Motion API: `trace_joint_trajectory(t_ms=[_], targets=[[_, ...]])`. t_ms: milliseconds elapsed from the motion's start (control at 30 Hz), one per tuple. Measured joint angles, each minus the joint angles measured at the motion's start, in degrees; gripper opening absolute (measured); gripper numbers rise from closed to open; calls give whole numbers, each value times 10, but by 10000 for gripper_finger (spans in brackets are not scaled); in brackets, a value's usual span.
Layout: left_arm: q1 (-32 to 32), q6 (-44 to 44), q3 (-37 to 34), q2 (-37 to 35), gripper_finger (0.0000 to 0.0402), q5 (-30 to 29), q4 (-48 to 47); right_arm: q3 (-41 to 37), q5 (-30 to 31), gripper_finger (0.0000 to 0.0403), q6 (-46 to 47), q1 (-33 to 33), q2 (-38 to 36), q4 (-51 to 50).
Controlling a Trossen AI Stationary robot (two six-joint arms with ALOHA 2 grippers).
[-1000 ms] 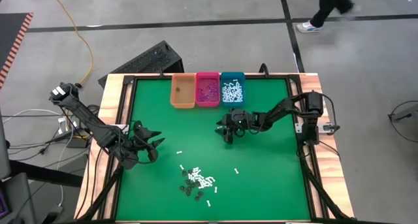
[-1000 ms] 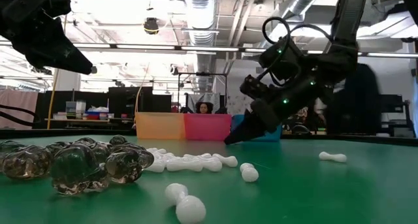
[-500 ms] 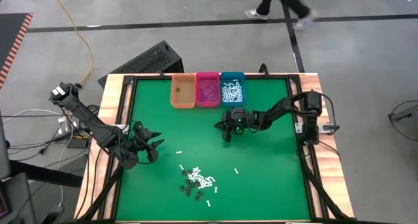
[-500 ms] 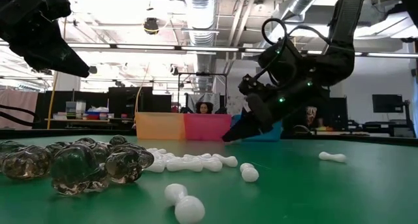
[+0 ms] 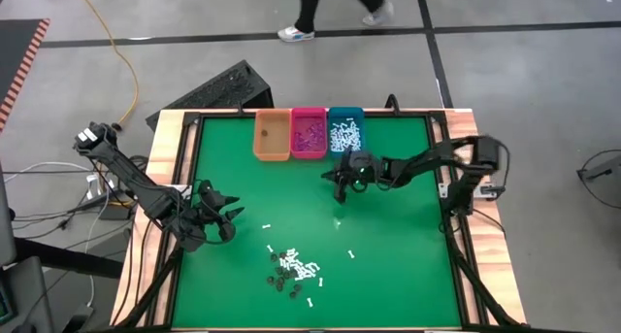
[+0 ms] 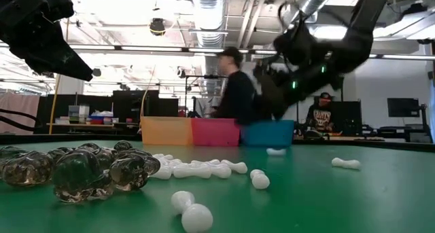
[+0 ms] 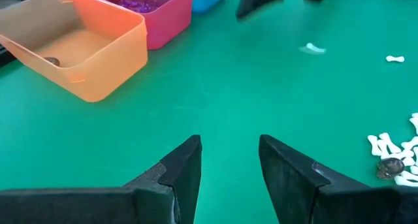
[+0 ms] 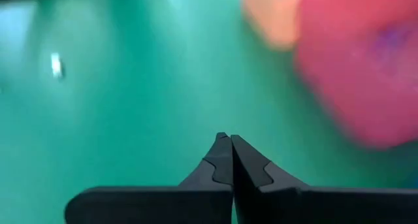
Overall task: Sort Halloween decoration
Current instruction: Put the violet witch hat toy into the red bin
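The Halloween decoration lies as a heap (image 5: pixel 294 268) of white sticks (image 6: pixel 197 169) and dark glassy bits (image 6: pixel 81 170) near the table's front edge. Single white sticks lie apart from it (image 6: pixel 275 151) (image 7: pixel 313 49) (image 6: pixel 345 164). My right gripper (image 5: pixel 338 184) (image 8: pixel 226 140) hangs shut above the felt, in front of the bins, and nothing shows between its fingertips. My left gripper (image 5: pixel 233 216) (image 7: pixel 228 160) waits open over the table's left side, empty.
Three bins stand in a row at the far edge: orange (image 5: pixel 271 137), pink (image 5: pixel 309 132) with purple bits, and teal (image 5: pixel 344 132) with white sticks. A wooden rim (image 5: pixel 175 178) frames the green felt. A person walks past beyond the far edge.
My right gripper has risen off the felt and drawn a little toward the bins. A white stick that it stood over now lies in plain view on the table. A person has walked across behind the table.
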Motion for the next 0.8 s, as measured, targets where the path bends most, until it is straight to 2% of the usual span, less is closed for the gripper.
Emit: trace_joint_trajectory(t_ms=[200, 300, 400, 500, 600, 700, 800], targets=[[0, 0, 0, 0, 144, 0, 0, 1, 5, 23, -13, -24, -114, -97], [0, 0, 0, 0, 144, 3, 0, 2, -2, 54, 22, -17, -171, -180], [0, 0, 0, 0, 144, 17, 0, -2, -39, 82, 84, 22, -212, -282], [0, 0, 0, 0, 144, 23, -6, -17, -42, 85, 169, 109, -240, -337], [0, 0, 0, 0, 144, 24, -11, -33, -16, 77, 292, 229, -246, -366], [0, 0, 0, 0, 144, 21, -13, -37, 38, 72, 441, 362, -245, -361], [0, 0, 0, 0, 144, 15, -13, -32, 130, 71, 595, 489, -244, -355]])
